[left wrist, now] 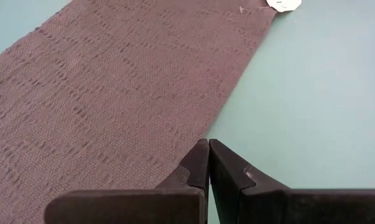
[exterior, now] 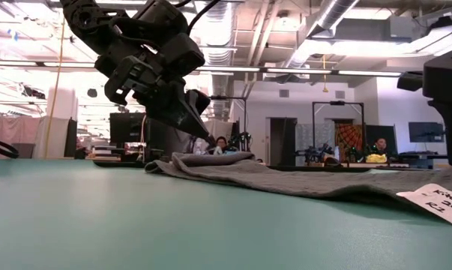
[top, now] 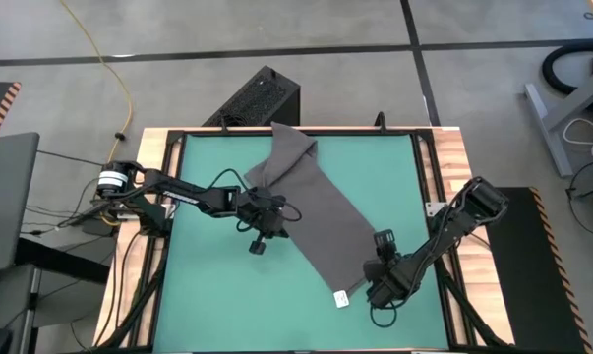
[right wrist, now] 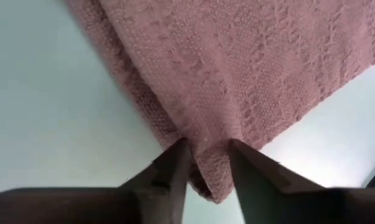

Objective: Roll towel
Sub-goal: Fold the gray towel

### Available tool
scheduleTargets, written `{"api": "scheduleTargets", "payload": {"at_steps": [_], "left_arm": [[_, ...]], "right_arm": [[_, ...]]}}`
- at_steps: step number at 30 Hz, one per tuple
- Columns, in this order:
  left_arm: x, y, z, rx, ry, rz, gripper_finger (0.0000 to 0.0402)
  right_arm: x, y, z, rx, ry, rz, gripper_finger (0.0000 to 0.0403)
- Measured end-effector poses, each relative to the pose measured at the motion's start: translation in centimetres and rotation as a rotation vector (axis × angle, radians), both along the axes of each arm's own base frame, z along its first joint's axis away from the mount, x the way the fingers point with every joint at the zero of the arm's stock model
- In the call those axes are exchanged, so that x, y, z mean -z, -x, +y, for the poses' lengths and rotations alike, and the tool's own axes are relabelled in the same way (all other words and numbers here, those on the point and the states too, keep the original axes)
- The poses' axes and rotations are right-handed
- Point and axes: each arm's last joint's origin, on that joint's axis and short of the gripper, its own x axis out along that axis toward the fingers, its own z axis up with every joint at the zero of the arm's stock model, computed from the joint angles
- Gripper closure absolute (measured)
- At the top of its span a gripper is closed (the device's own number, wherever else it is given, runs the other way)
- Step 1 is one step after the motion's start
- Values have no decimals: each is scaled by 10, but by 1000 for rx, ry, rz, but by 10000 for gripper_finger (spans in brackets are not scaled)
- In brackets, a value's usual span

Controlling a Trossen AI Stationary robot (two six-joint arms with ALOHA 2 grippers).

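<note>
Towel (top: 321, 211) lying long and slanted across the green table (top: 207, 295). Right gripper (right wrist: 206, 163) part open, closing on the towel's near corner between both fingers. Left gripper (left wrist: 208, 163) squeezed tight, holding nothing, beside the towel's edge.

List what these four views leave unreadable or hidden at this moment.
- Towel tag writing: low view, cut off by the frame edge; too small in high view.
- Any right tool contact with the towel corner: right wrist view, cloth bunched between the fingers hides it.
- Towel's far corner: high view, folded over itself.
</note>
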Motion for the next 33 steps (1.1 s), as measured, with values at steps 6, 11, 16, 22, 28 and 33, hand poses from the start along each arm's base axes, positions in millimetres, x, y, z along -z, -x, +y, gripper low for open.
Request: {"api": "scheduleTargets", "payload": {"at_steps": [6, 11, 16, 22, 28, 33], "left_arm": [[0, 0, 0, 0, 1, 1, 401], [0, 0, 0, 0, 1, 1, 401], [0, 0, 0, 4, -6, -2, 401], [0, 0, 0, 4, -5, -4, 401], [0, 0, 0, 4, -5, 4, 401], [0, 0, 0, 3, -4, 4, 401]], "right_arm": [[0, 0, 1, 1, -6, -4, 380], [-3, 4, -3, 50, 34, 19, 384], [-12, 6, -2, 57, 67, 44, 394], [-15, 6, -3, 104, 103, 1, 394], [-25, 7, -5, 153, 183, -55, 396], [-28, 11, -6, 205, 178, 18, 396]]}}
